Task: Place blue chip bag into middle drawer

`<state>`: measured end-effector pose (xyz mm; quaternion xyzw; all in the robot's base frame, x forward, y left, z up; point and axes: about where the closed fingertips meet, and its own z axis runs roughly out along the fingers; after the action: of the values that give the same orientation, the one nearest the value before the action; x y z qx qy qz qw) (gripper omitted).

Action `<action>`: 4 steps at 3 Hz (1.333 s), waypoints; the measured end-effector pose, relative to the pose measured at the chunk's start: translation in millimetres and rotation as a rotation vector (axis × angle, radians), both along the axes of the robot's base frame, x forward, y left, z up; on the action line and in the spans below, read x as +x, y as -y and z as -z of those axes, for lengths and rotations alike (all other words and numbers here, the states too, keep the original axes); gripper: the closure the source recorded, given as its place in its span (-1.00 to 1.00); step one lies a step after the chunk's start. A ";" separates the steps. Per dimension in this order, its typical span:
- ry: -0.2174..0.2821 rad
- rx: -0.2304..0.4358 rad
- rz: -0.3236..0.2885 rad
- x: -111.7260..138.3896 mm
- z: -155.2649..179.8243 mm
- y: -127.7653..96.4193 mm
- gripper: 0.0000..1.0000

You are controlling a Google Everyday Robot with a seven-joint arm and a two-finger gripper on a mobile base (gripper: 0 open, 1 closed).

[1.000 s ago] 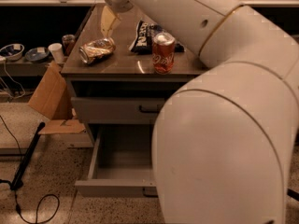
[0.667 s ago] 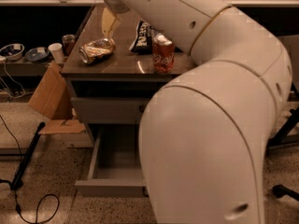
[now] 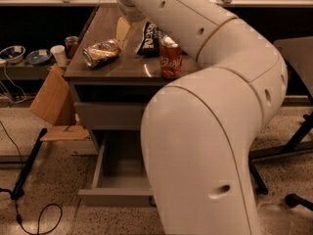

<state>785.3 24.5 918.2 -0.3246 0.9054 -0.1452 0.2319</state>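
Note:
The blue chip bag (image 3: 146, 37) lies flat on the brown cabinet top, behind the red can (image 3: 170, 58). My gripper (image 3: 123, 32) hangs over the cabinet top just left of the bag, between it and the crushed gold-brown can (image 3: 100, 53). It holds nothing that I can see. The middle drawer (image 3: 115, 198) stands pulled open below, its grey interior showing on the left; my arm hides its right part.
A closed grey drawer front (image 3: 108, 114) sits just above the open one. My large white arm (image 3: 205, 146) fills the right half of the view. A cardboard piece (image 3: 53, 98), a black cable on the floor (image 3: 29, 163) and a side shelf with cups and bowls (image 3: 34, 58) are at left.
My arm's big segments have swung across the view and now cover more of the cabinet's right side. The gripper stays over the cabinet top. The bag and cans have not moved.

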 end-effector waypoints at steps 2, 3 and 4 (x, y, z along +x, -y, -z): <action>-0.030 -0.008 -0.025 23.8 20.9 19.4 -1.00; -0.025 -0.029 -0.036 38.6 23.0 24.7 -1.00; -0.031 -0.040 -0.047 48.5 28.6 26.1 -1.00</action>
<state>833.7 -1.6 889.6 -0.3526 0.8979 -0.1528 0.2147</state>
